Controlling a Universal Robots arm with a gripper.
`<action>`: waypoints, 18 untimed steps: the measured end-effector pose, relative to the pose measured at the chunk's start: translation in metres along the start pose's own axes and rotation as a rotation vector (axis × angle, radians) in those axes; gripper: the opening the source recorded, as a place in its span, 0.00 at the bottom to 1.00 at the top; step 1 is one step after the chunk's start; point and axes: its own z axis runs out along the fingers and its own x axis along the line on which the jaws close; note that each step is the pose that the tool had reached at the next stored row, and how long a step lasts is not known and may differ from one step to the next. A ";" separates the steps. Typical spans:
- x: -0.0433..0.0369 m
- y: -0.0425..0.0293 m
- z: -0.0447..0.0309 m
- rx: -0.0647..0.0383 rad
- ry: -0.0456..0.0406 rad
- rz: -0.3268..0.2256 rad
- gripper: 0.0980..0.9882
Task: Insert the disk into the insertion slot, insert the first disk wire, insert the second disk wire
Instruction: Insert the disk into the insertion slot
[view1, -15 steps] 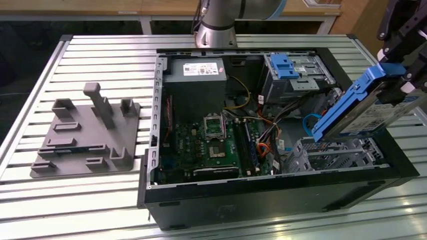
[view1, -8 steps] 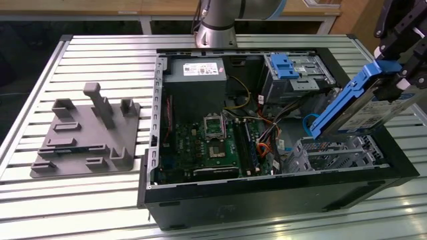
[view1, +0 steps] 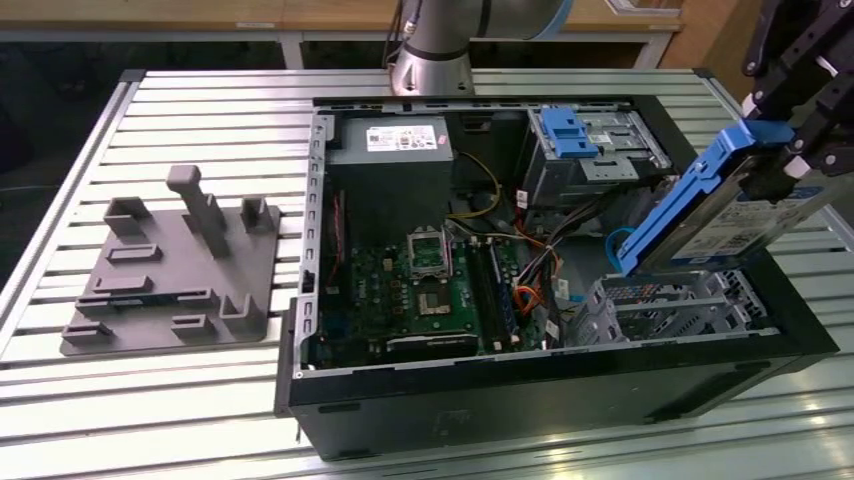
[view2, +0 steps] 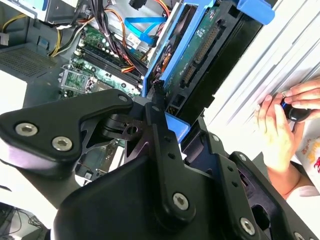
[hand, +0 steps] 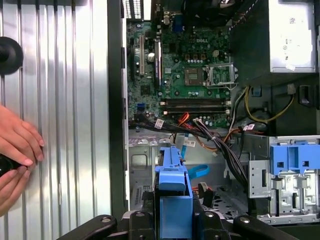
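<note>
The jaws are clamped on the upper end of the disk (view1: 727, 215), gripping its blue carrier. They hold it tilted, lower edge down, just above the insertion slot (view1: 674, 305) in the corner of the case (view1: 534, 390), probably to line it up with the cage mouth. The second disk wire (view1: 617, 246) lies loose beside the cage, not yet on the disk.

No print legible, exterior view. Supply label (view1: 404, 138), white, on the power supply (view1: 390, 180), 12 o'clock from the motherboard (view1: 414, 300): characters too small. Disk label (view1: 734, 235), white, on the disk (view1: 683, 200), 3 o'clock: likewise unreadable.
</note>
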 end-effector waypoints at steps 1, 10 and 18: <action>-0.0003 0.0000 0.0004 0.000 -0.0001 0.003 0.30; -0.0008 0.0000 0.0040 0.001 0.0000 0.026 0.30; -0.0007 -0.0010 0.0071 0.001 0.0005 0.026 0.30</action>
